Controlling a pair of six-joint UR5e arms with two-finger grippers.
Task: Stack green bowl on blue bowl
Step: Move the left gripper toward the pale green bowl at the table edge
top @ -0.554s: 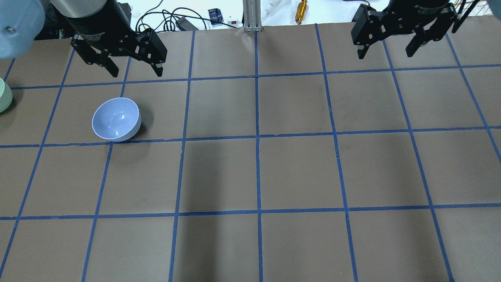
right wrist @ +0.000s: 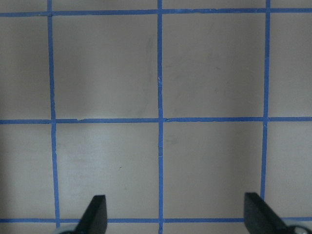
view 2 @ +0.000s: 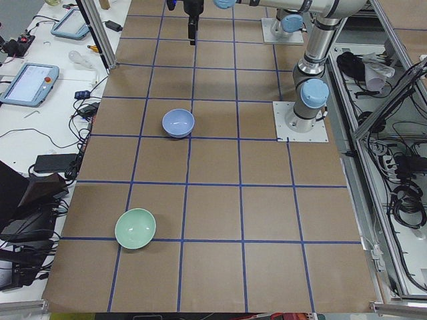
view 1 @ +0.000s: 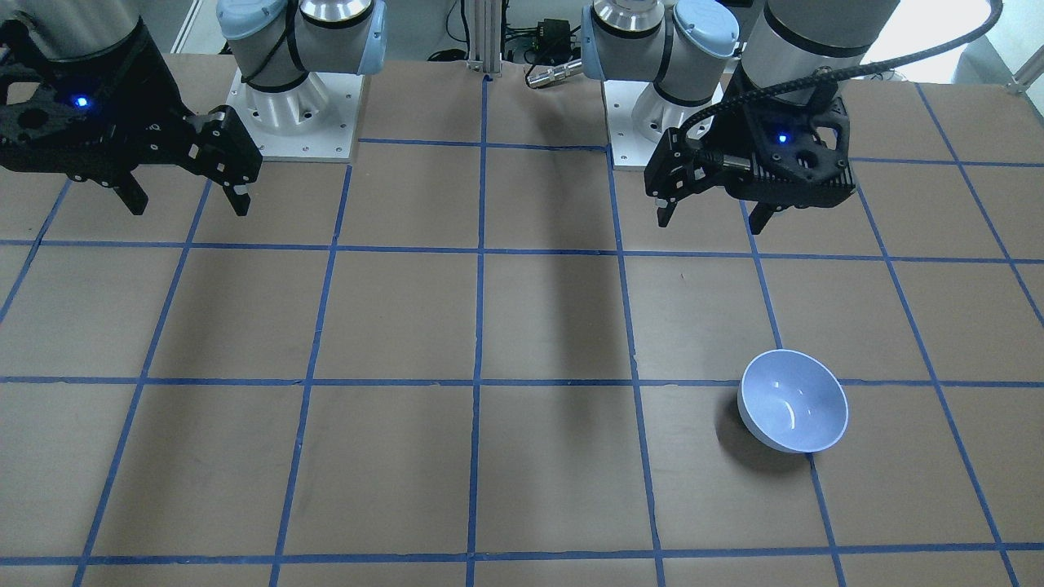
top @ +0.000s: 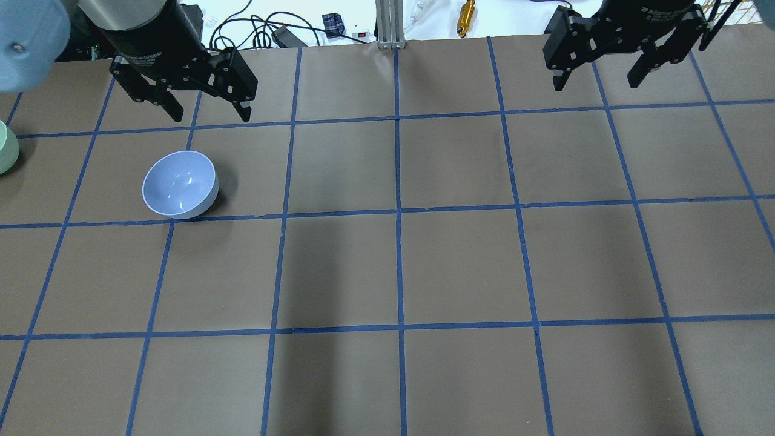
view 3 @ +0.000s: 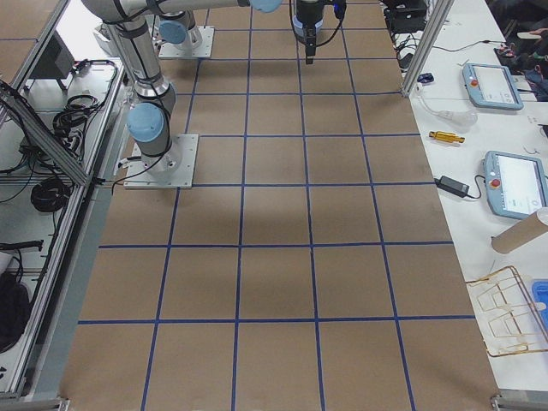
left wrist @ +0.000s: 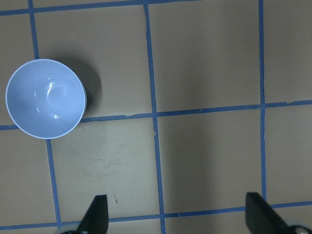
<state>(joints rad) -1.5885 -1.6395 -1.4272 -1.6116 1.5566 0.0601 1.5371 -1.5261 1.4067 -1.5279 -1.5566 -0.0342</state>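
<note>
The blue bowl (top: 180,184) sits upright on the brown table at the left; it also shows in the front view (view 1: 793,400), the left side view (view 2: 178,123) and the left wrist view (left wrist: 45,98). The green bowl (view 2: 135,229) sits far off at the table's left end; only its edge (top: 7,155) shows overhead. My left gripper (top: 209,113) hangs open and empty above the table, beyond the blue bowl. My right gripper (top: 596,79) hangs open and empty at the far right. Both show in the front view, left (view 1: 711,218) and right (view 1: 189,200).
The table (top: 460,260) is brown with a blue tape grid. Cables and a brass part (top: 466,17) lie beyond its far edge. Teach pendants (view 3: 514,182) lie on the white side bench. The arm bases (view 1: 298,106) stand at the robot's side.
My left gripper has shifted very slightly; the right gripper has not moved. The bowls have not moved.
</note>
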